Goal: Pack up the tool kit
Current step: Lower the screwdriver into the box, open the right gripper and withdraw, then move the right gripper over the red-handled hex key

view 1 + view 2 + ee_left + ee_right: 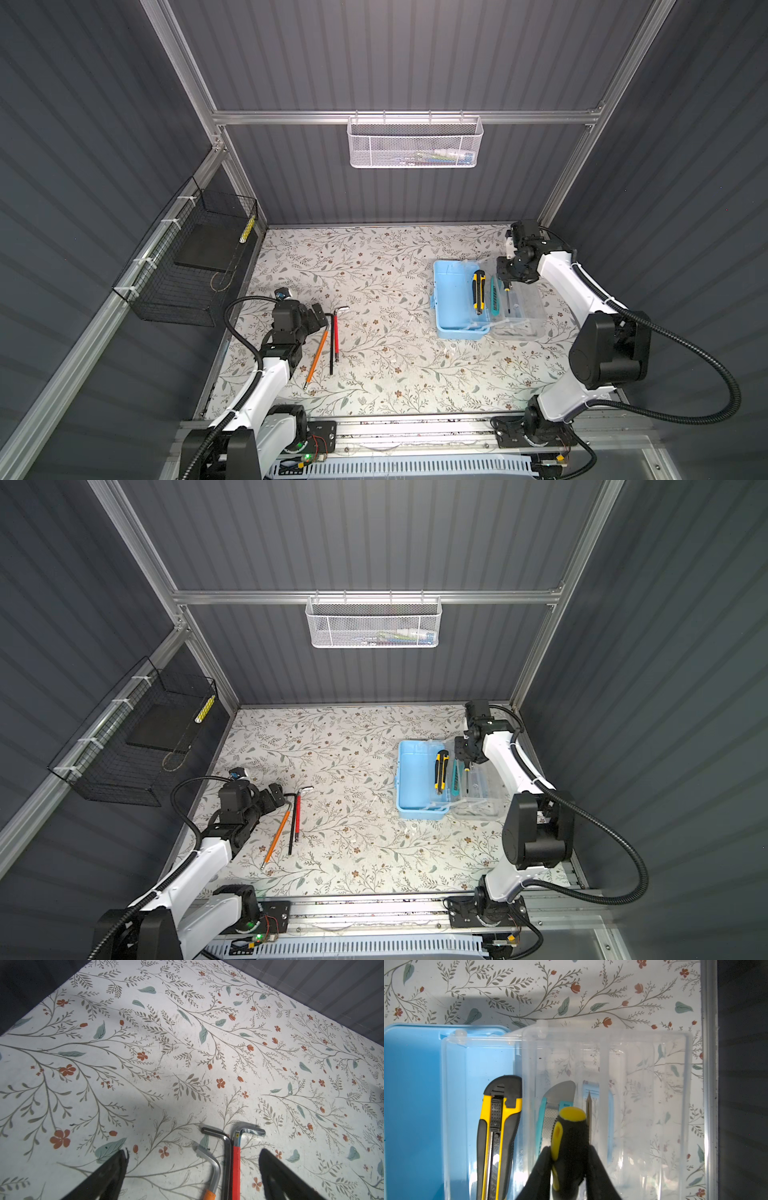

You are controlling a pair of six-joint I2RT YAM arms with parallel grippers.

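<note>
The tool kit's light-blue box [451, 299] lies open at the right of the table, its clear lid [525, 305] folded out toward the right wall. Inside rest a yellow-black utility knife [478, 291] and a teal tool [493, 297]. My right gripper [508, 283] hangs over the lid side, shut on the black-yellow handle of a screwdriver [571, 1126]. At the left my left gripper [320, 315] stands open, low over the table. In the left wrist view the bent ends of an orange-handled hex key [214, 1167], a black one [227, 1157] and a red one [236, 1167] lie between its fingers.
A white mesh basket [415, 143] hangs on the back rail. A black wire basket [187, 266] is fixed to the left wall. The floral table [374, 270] is bounded by dark corrugated walls; the lid lies close to the right wall.
</note>
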